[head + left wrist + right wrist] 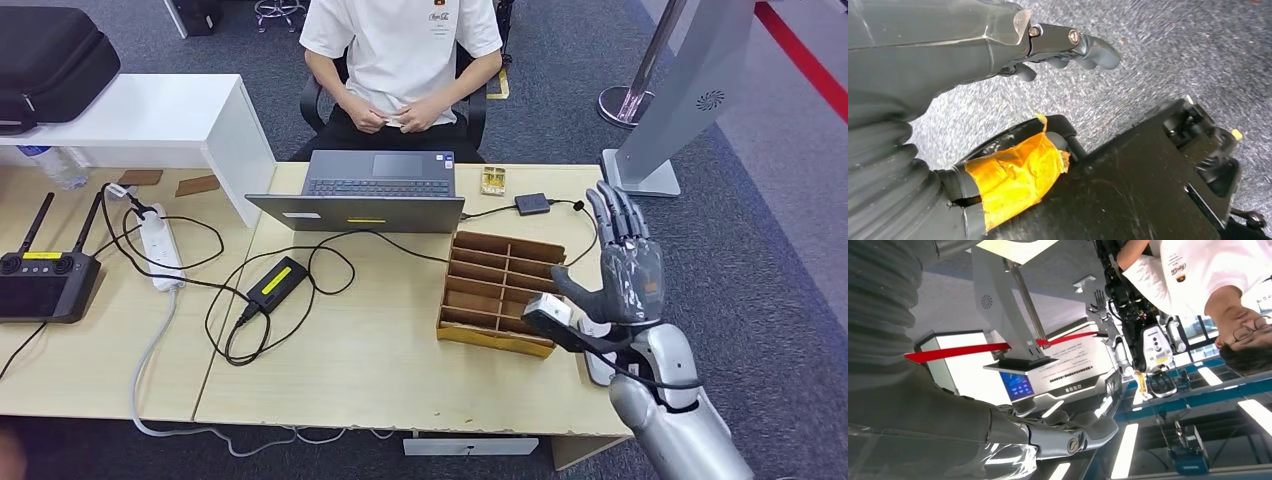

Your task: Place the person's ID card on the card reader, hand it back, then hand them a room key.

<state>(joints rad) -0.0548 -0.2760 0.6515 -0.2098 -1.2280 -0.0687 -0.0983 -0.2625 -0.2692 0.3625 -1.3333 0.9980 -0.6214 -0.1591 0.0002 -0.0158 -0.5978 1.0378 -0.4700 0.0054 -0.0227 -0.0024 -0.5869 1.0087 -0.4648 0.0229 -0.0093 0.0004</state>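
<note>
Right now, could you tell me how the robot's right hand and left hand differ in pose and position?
The right hand is raised beside the wooden organizer at the desk's right end, while the left hand hangs low over grey carpet. The right hand's fingers point up and apart; the left hand's fingers are open and extended. Both hold nothing.
</note>
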